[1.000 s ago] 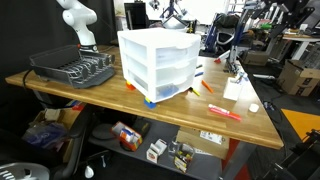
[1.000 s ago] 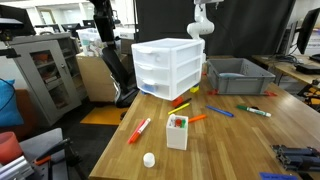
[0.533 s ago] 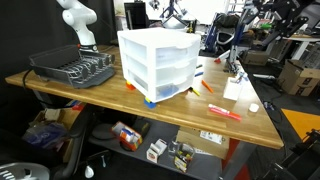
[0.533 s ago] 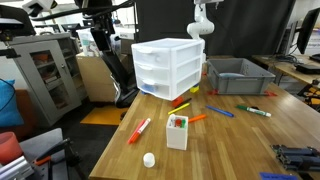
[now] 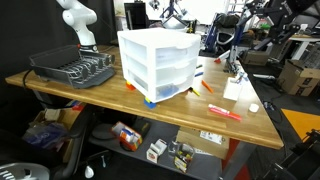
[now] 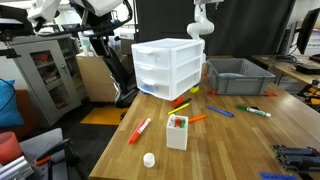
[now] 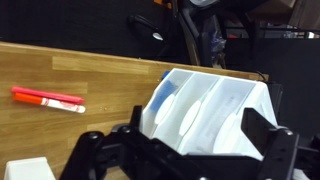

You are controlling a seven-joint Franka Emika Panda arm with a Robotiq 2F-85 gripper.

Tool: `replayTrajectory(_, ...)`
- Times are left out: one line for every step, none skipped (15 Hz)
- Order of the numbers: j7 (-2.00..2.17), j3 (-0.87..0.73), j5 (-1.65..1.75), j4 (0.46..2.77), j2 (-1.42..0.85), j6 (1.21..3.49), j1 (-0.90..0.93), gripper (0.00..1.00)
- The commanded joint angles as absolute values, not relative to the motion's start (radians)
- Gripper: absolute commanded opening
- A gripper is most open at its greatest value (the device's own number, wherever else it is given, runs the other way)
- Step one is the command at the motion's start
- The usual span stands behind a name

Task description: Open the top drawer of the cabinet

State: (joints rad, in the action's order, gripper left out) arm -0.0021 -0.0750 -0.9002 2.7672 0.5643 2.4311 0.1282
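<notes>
The white three-drawer cabinet (image 5: 155, 62) stands on the wooden table and shows in both exterior views (image 6: 168, 70). Its top drawer (image 5: 172, 47) (image 6: 152, 54) is shut, flush with the two lower ones. My arm (image 6: 90, 10) reaches in high at the upper left, well away from the drawer fronts. In the wrist view my gripper (image 7: 180, 160) is open and empty, with dark fingers wide apart at the bottom. The cabinet (image 7: 205, 110) shows between them at a distance, turned on its side. I cannot tell which front is the top drawer there.
A dark wire dish rack (image 5: 75, 68) sits beside the cabinet. A grey bin (image 6: 238, 78) stands behind it. Markers (image 6: 139, 130), a small white pen box (image 6: 177, 132) and a white cap (image 6: 149, 159) lie on the table. A red marker (image 7: 47, 98) shows in the wrist view.
My arm has moved at the upper left of an exterior view. The cabinet and its drawers have not moved.
</notes>
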Motion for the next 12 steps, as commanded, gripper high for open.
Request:
replayTrajectory(-0.141, -0.081, -1.182, 2.781, 0.511, 2.551, 0.241, 1.00)
replayTrajectory(-0.184, -0.073, -1.267, 2.788, 0.505, 2.572, 0.270, 1.00)
replayTrajectory(-0.231, -0.067, -1.348, 2.786, 0.496, 2.599, 0.301, 1.00)
replayTrajectory(-0.278, -0.062, -1.435, 2.777, 0.479, 2.624, 0.329, 1.00)
replayTrajectory(-0.341, -0.057, -1.526, 2.765, 0.465, 2.659, 0.354, 1.00)
replayTrajectory(-0.399, -0.046, -1.603, 2.751, 0.446, 2.685, 0.369, 1.00)
replayTrajectory(-0.477, -0.036, -1.681, 2.733, 0.419, 2.715, 0.381, 1.00)
replayTrajectory(-0.545, -0.024, -1.745, 2.714, 0.390, 2.743, 0.387, 1.00)
replayTrajectory(-0.609, -0.013, -1.815, 2.695, 0.362, 2.758, 0.389, 1.00)
replayTrajectory(-0.684, -0.004, -1.879, 2.673, 0.330, 2.764, 0.386, 1.00)
replayTrajectory(-0.741, 0.007, -1.931, 2.650, 0.296, 2.768, 0.382, 1.00)
replayTrajectory(-0.804, 0.012, -1.979, 2.620, 0.254, 2.767, 0.373, 1.00)
